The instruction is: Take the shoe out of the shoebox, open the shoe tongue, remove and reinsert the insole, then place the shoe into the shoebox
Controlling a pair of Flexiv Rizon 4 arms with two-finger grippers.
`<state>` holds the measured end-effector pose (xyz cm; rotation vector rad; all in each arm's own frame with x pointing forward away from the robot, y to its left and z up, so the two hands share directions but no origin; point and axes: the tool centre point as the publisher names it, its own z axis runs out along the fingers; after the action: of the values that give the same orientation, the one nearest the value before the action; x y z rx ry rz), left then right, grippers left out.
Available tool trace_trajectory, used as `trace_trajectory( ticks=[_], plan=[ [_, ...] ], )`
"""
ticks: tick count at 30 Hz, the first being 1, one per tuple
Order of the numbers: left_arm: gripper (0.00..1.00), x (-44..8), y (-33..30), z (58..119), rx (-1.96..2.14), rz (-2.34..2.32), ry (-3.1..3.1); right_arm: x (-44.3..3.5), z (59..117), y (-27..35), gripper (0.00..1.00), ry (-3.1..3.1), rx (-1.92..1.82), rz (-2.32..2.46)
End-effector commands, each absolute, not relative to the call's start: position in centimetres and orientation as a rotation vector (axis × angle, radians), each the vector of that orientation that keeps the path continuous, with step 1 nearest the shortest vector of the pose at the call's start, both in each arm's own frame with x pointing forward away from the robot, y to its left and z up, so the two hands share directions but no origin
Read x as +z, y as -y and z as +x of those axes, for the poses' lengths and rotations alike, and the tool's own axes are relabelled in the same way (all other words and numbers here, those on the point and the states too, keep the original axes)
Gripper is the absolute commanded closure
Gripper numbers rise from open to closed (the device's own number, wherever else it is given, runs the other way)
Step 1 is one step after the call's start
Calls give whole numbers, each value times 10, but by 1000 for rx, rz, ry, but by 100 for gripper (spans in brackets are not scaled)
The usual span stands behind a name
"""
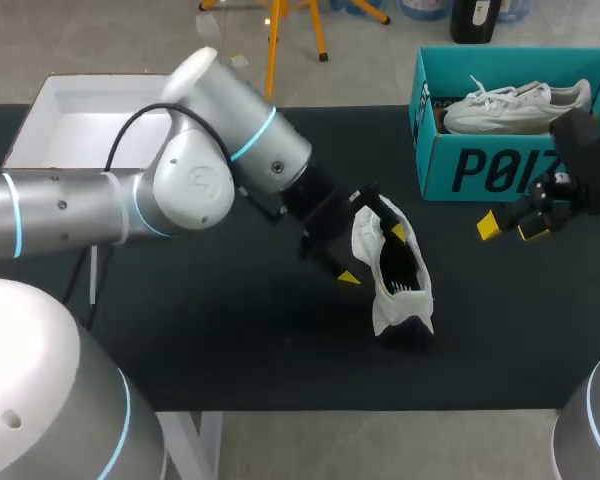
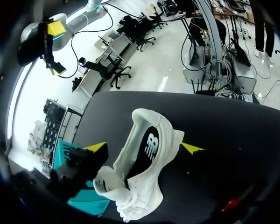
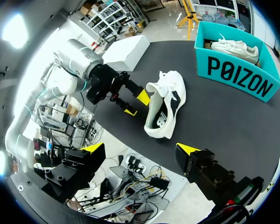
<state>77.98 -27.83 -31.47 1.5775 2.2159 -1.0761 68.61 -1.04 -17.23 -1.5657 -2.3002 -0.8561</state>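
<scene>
The shoe (image 1: 392,272) is out of the box (image 1: 500,165) and sits mid-table on the dark mat (image 1: 230,340). It is white with a black panel and standing upright on its sole, opening facing up. My left gripper (image 1: 373,255) is at it with the fingers spread wide. In the left wrist view the shoe lies between them, one tip close against the upper and the other apart, so nothing is pinched. My right gripper (image 1: 508,228) hangs just in front of the box, well apart from the shoe, fingers spread and empty.

I judge the shoe light, soft in the upper, and firm only along the sole and heel. A squeeze across the upper would probably fold it rather than hold it. The heel collar or the sole edge looks the better hold, and either leaves the tongue free. I cannot tell tongue from insole here.

The mat looks matte and likely grippy, so the shoe should not skid much. A second shoe (image 1: 515,105) takes up part of the box. A white tray (image 1: 80,125) lies at the far left corner, well apart from the work.
</scene>
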Motion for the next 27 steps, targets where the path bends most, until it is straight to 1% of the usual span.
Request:
trace_trajectory(
  ticks=[1,5,7,8,9,10,11,17,27],
  plan=[
    [0,-294,280,782,-519,1875,-2513,-173,686,10,0,2301,-854,-1569],
    [0,-297,283,779,-363,1915,-2583,-173,686,10,0,2301,-854,-1569],
    [1,-301,285,778,-378,1935,-2579,-173,686,10,0,2301,-854,-1569],
    [35,-303,286,777,-324,1931,-2599,-173,686,10,0,2301,-854,-1569],
    [72,-305,287,777,-344,1930,-2593,-173,686,10,0,2301,-854,-1569],
    [100,-306,287,777,-375,1938,-2583,-173,686,10,0,2301,-854,-1569],
    [100,-308,288,776,-336,1933,-2597,-173,686,10,0,2301,-854,-1569],
    [100,-314,296,773,-401,1991,-2517,-173,686,10,0,2301,-854,-1569],
    [100,-341,305,773,-416,2003,-2535,-173,686,10,0,2301,-854,-1569]
  ],
)
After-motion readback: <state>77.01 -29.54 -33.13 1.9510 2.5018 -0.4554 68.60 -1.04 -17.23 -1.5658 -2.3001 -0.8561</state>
